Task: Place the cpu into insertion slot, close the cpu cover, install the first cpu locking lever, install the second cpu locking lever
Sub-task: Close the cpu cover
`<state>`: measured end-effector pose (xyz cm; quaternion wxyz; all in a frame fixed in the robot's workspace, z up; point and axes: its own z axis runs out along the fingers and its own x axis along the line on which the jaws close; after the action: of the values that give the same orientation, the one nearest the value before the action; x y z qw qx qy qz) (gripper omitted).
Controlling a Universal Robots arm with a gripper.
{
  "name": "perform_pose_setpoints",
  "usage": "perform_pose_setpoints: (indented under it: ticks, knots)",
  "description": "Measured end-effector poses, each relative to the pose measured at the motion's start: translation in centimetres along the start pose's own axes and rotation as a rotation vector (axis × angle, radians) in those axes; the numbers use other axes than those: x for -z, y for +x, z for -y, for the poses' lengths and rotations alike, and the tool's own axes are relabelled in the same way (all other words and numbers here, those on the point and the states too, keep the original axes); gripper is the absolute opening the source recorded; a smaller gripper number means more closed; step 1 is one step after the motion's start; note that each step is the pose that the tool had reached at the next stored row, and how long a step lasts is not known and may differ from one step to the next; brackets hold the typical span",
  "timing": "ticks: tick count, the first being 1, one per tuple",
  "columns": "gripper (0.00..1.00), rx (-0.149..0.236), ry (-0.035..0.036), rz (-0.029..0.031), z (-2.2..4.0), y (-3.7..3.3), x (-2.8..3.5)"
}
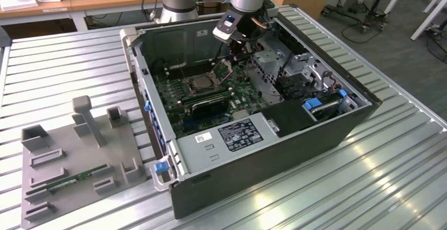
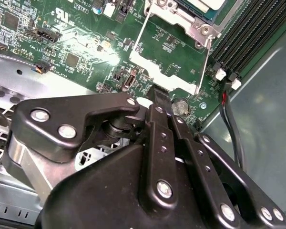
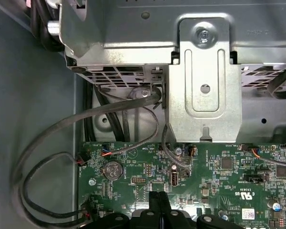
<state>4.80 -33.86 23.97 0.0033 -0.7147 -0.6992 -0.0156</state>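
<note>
Inside the open computer case (image 1: 328, 130), my gripper (image 1: 234, 57) hangs just above the green motherboard (image 1: 241, 91), beside the insertion slot (image 1: 202, 83). In both wrist views its black fingers (image 2: 157, 93) (image 3: 159, 200) lie pressed together, shut, with nothing seen between them, over the board near a coin battery (image 3: 114, 169). A corner of the slot's silver cpu cover (image 2: 181, 21) frames the pale face of the cpu (image 2: 206, 4). Two thin wire locking levers (image 2: 139, 36) (image 2: 205, 62) run out from the cover toward the gripper.
Black memory slots (image 2: 257, 28) lie beside the socket. A metal drive cage (image 3: 205, 71) and loose cables (image 3: 52, 143) stand close to the gripper. A grey fixture tray (image 1: 77, 188) holding a green memory stick (image 1: 77, 178) sits at the exterior view's left.
</note>
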Motion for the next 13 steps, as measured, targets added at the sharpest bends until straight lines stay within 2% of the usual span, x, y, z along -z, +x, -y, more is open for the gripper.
perform_pose_setpoints:
  ticks: [2,5,8,13]
  knots:
    - [0.11,0.0,-0.0001,-0.0005,0.21,0.0,-0.04]
    - [0.11,0.0,-0.0001,0.0,0.93,-0.02,-0.1]
    - [0.11,0.0,-0.0003,-0.0001,2.0,-0.05,-0.19]
    - [0.11,0.0,-0.0012,0.0001,4.21,-0.1,-0.3]
